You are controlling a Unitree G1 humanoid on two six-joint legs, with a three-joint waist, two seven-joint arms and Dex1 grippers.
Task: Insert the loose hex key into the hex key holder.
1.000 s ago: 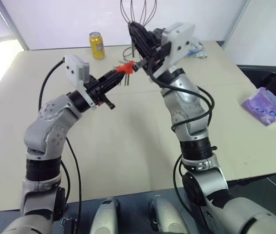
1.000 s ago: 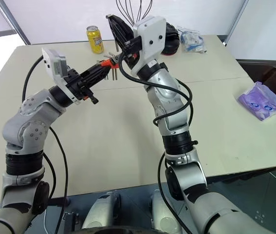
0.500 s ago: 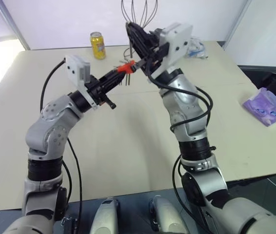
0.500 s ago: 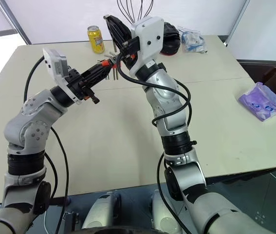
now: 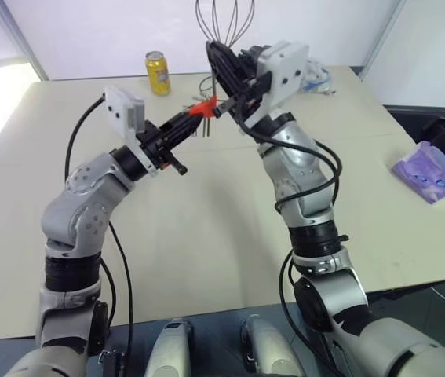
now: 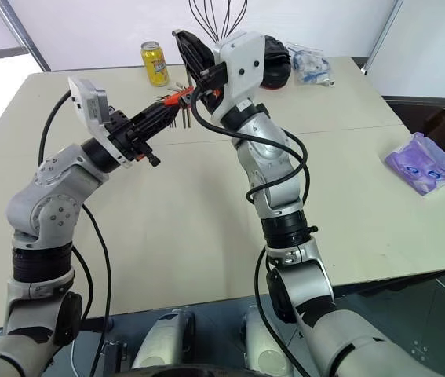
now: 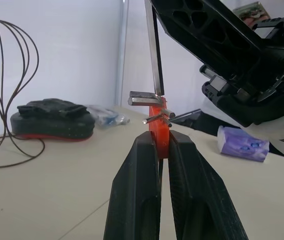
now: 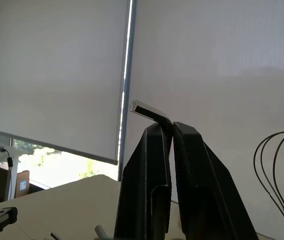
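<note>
The red-orange hex key holder (image 5: 203, 108) is held up over the table's far middle, with my left gripper (image 7: 162, 145) shut on it. Short grey keys (image 7: 143, 99) stick out of the block. My right gripper (image 8: 172, 127) is shut on the loose hex key (image 8: 147, 109), whose bent end pokes out past its fingertips. In the left wrist view the key's long shaft (image 7: 155, 55) runs down from the right gripper's fingers (image 7: 207, 30) to the holder's (image 7: 158, 132) top edge. Whether the tip sits in a slot I cannot tell.
At the beige table's (image 5: 206, 228) far edge stand a yellow can (image 5: 156, 72), a wire frame (image 5: 222, 20), a black thing with a red underside, and a clear plastic bag (image 6: 310, 63). A purple tissue pack (image 5: 428, 173) lies at the right edge.
</note>
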